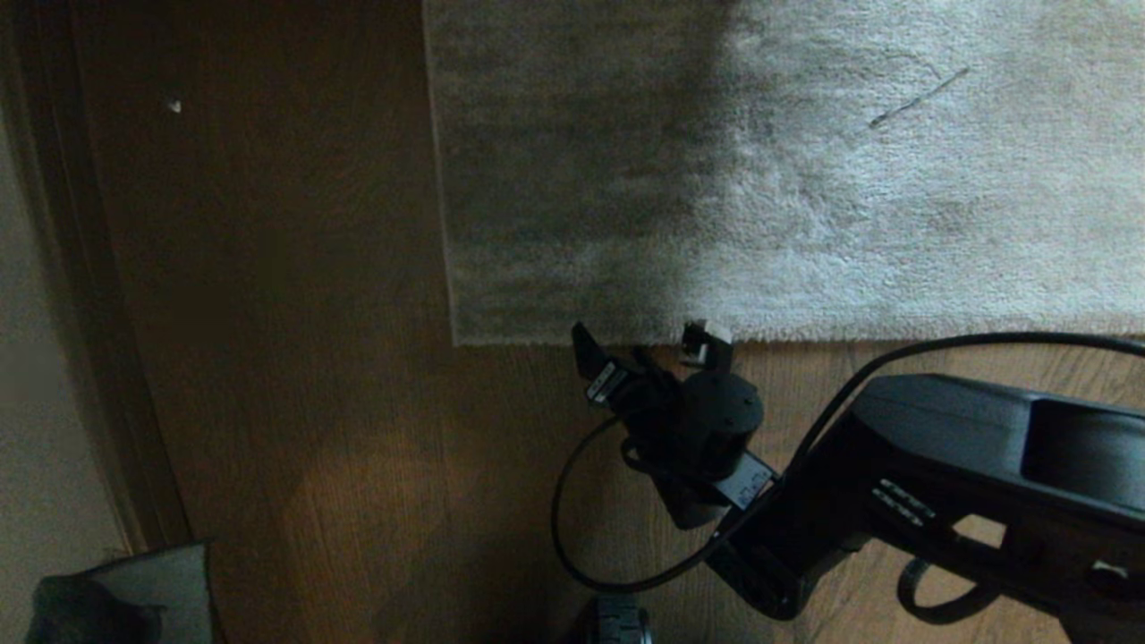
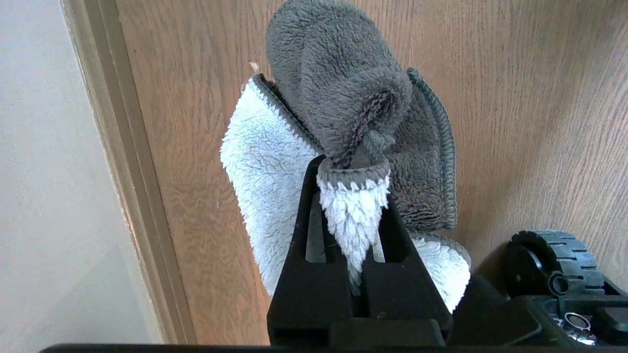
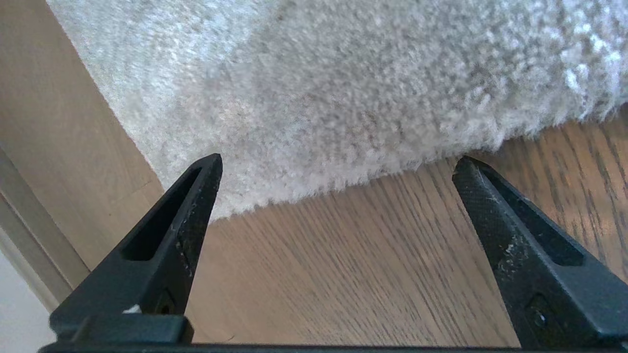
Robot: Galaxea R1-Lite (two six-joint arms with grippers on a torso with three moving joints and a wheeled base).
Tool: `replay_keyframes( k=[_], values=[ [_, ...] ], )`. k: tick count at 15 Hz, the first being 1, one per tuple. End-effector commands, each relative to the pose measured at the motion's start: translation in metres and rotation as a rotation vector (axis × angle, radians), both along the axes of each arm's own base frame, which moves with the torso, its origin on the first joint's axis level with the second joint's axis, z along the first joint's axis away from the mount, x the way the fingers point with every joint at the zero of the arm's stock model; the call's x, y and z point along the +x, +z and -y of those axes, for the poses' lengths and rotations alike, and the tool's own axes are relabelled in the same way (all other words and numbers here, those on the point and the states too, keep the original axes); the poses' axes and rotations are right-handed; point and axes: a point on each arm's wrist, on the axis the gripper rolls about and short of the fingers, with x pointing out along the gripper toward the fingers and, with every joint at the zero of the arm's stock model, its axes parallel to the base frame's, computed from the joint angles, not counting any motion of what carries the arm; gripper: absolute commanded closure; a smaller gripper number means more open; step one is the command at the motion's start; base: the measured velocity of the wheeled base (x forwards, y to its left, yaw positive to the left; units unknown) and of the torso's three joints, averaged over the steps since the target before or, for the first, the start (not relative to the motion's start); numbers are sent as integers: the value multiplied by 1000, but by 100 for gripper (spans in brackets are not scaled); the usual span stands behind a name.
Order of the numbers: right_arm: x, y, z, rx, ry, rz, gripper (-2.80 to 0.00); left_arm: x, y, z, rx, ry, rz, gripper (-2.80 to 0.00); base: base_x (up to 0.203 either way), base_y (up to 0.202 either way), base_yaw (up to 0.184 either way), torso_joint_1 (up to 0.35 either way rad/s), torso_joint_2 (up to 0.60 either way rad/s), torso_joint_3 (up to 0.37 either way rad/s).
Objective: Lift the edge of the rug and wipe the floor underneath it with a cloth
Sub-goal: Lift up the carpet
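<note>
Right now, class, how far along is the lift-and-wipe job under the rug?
Done: the left gripper is shut on the cloth, held off to the side. In hand: the right gripper is open at the rug edge, which lies flat. Left: pinch and lift the edge, then wipe the floor beneath.

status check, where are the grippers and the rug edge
Right gripper open at the rug edge, hem flat. Left gripper shut on the cloth. Nothing blocking.
</note>
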Motion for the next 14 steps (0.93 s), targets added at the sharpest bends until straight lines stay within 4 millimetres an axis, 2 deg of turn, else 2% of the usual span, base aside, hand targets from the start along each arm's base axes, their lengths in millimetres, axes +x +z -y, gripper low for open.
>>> replay_keyframes(
  k=[1,7,14],
  values=[
    [2,3,0,38,-7,33,-280,0,0,0,0,-1,1,0,0,0,0,0,0,0],
    [15,1,0,55,-34,47,-280,0,0,0,0,-1,1,0,0,0,0,0,0,0],
    [17,14,0,81,-40,82,-280,0,0,0,0,0,1,0,0,0,0,0,0,0]
  ],
)
